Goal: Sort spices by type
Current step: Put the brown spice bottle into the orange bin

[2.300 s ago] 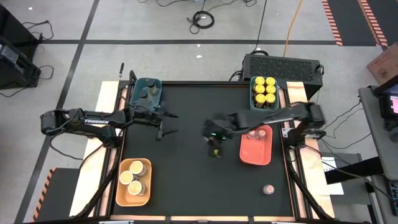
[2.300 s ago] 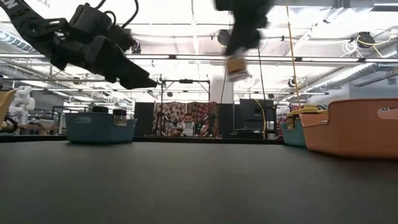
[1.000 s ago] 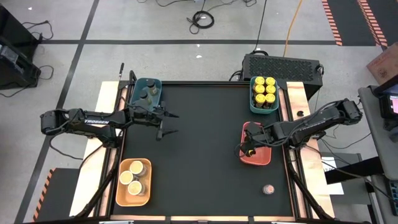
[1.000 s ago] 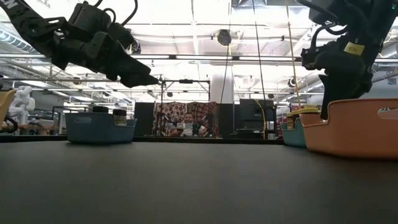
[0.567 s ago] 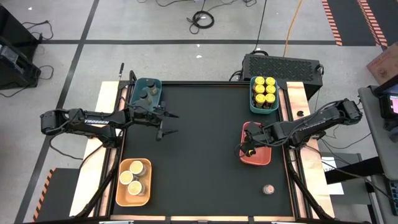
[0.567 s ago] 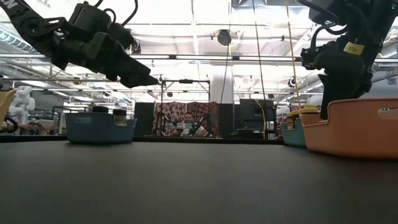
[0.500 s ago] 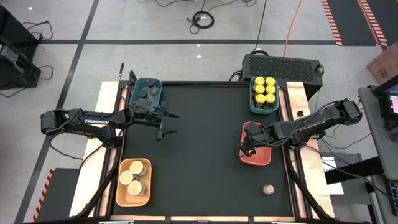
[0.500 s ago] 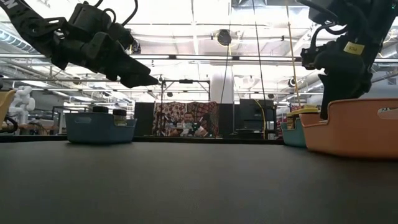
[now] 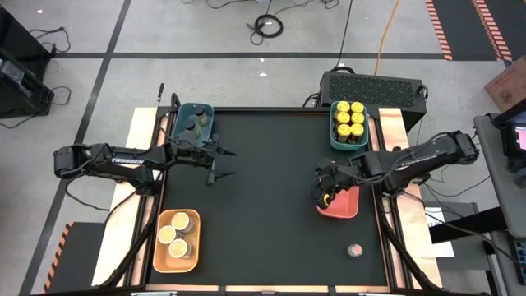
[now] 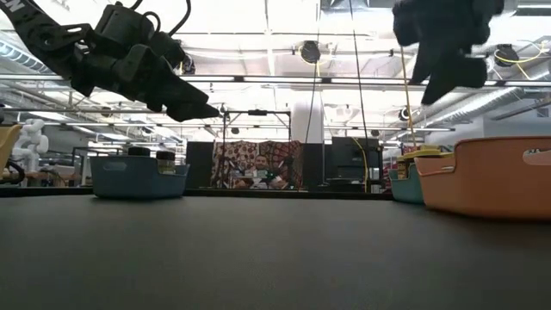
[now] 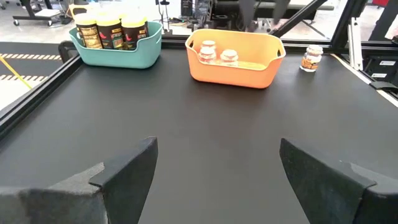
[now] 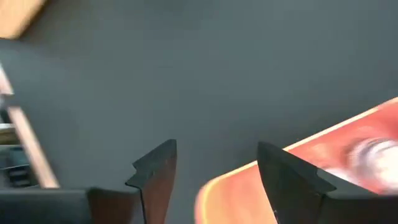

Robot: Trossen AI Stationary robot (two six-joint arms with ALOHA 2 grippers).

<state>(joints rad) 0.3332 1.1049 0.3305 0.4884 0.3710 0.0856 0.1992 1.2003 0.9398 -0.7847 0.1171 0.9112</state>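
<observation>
left wrist view alone shows labels: two pinkish-lidded jars inside the orange tray, a third lone jar on the mat beside it. high view shows that lone jar near the front right corner. right gripper hovers over the tray's edge, fingers parted, empty; left gripper spread wide, empty.

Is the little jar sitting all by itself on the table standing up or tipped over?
Standing up. The lone jar sits on its base, lid on top, beside the orange tray.

Overhead straight down, low level across the table, wrist views close, all sharing the orange tray.
</observation>
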